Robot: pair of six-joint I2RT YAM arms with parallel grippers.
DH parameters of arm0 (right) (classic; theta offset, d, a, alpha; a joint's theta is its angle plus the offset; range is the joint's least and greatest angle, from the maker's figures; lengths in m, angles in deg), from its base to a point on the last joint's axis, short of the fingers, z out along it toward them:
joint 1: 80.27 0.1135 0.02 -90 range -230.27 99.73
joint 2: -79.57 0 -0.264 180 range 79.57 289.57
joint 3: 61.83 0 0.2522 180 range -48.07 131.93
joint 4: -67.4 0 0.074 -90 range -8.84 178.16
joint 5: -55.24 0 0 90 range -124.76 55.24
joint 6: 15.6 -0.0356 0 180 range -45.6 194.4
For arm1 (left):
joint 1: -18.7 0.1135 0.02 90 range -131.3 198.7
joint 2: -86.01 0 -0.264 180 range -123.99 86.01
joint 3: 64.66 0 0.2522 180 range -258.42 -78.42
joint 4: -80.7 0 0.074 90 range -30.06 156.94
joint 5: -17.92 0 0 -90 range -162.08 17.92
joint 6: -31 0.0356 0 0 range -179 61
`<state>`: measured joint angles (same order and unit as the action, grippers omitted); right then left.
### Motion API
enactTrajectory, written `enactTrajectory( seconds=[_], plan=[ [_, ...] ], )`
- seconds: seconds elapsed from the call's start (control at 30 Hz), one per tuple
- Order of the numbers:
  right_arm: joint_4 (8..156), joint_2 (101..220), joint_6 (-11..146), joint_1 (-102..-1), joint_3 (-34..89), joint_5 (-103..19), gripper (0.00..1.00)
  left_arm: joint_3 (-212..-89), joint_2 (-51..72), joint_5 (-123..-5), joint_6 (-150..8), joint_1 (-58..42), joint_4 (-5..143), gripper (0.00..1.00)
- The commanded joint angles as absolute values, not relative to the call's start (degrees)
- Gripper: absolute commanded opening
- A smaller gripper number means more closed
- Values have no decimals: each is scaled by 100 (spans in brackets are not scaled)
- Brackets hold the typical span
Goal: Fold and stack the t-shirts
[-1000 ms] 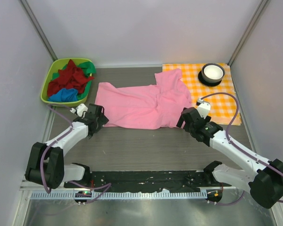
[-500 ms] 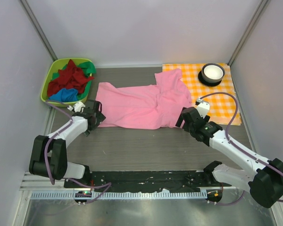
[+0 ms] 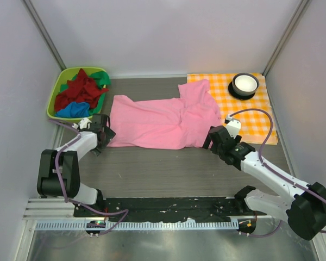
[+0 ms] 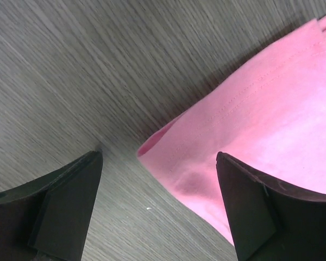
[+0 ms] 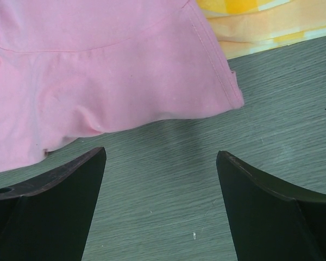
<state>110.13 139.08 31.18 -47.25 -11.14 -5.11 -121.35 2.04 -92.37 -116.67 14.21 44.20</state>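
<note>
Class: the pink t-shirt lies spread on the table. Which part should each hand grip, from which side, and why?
Take the pink t-shirt by its two near corners, which lie flat with bare table around them. The left hand should slide in low from the left, where a corner points into its open grip; the right hand from the near side, aimed at the right corner.

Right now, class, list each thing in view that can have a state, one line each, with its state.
Pink shirt: spread on the table, unfolded, rumpled, one edge over the checked cloth.
Other shirts: crumpled in a heap in the basket.
Left claw: open, at the pink shirt's corner, holding nothing.
Right claw: open, by the pink shirt's hem, holding nothing.
Bowl: upright on the checked cloth.
</note>
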Motion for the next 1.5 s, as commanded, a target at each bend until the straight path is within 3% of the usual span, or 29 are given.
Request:
enactTrajectory(
  seconds=[0.0,0.13,0.23,0.33,0.37,0.47,0.9,1.47],
  plan=[
    [10849,13899,3178,-4704,-1107,-417,89,-12087,-3,-9001,-11657,1440,4891,86],
    [10902,13881,3160,-4704,-1151,-356,89,-12025,-153,-8983,-11631,1440,5024,76],
    [11043,13925,3046,-4704,-1133,-259,89,-12034,-249,-8983,-11622,1448,5077,63],
    [11253,13960,2862,-4713,-1089,-5,89,-12034,-302,-8974,-11613,1448,5156,45],
    [11384,13978,2791,-4722,-1081,66,89,-12034,-320,-8957,-11604,1448,5147,30],
    [11604,14065,2563,-4862,-1081,233,89,-12025,-294,-8957,-11604,1457,5130,0],
    [11114,14320,2650,-5855,-1423,58,87,-11551,233,-8904,-11666,1650,5077,0],
    [10252,14892,2817,-6005,-1186,-224,83,-11322,427,-8869,-11613,1800,5191,0]
  ],
)
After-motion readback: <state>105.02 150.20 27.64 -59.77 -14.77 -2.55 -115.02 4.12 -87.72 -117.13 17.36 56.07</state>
